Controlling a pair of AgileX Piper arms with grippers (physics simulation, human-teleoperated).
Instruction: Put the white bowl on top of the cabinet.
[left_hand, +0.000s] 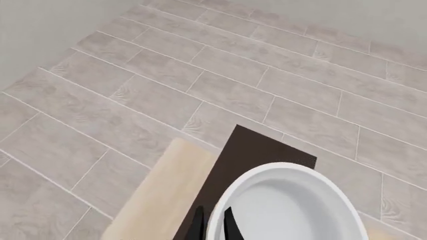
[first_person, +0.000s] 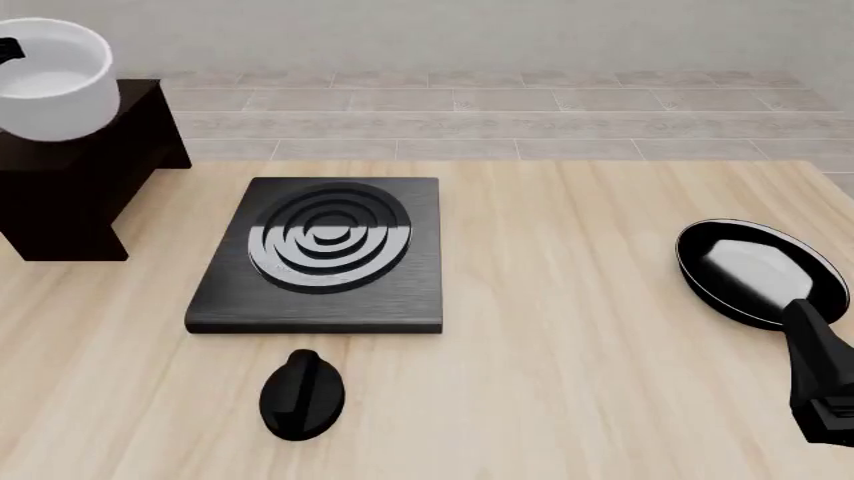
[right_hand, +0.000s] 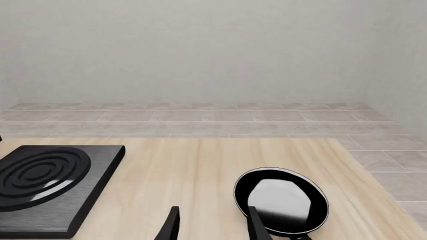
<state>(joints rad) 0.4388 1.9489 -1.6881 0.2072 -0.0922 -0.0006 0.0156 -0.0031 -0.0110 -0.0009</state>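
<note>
The white bowl (first_person: 54, 85) is at the far left of the front view, over the flat top of the dark cabinet (first_person: 80, 190). I cannot tell whether the bowl touches the top. In the left wrist view my left gripper (left_hand: 213, 225) is shut on the rim of the white bowl (left_hand: 293, 210), one finger inside and one outside. The cabinet (left_hand: 257, 150) lies beneath the bowl there. Only a black sliver of the left gripper (first_person: 7, 50) shows in the front view. My right gripper (right_hand: 213, 225) is open with nothing in it, low at the table's right near the pan.
A black stove plate (first_person: 320, 250) with concentric rings lies left of centre. In front of it sits a small black knob-like object (first_person: 303, 393). A black frying pan (first_person: 754, 270) rests at the right, just ahead of the right arm (first_person: 825, 375). Tiled floor lies beyond the table.
</note>
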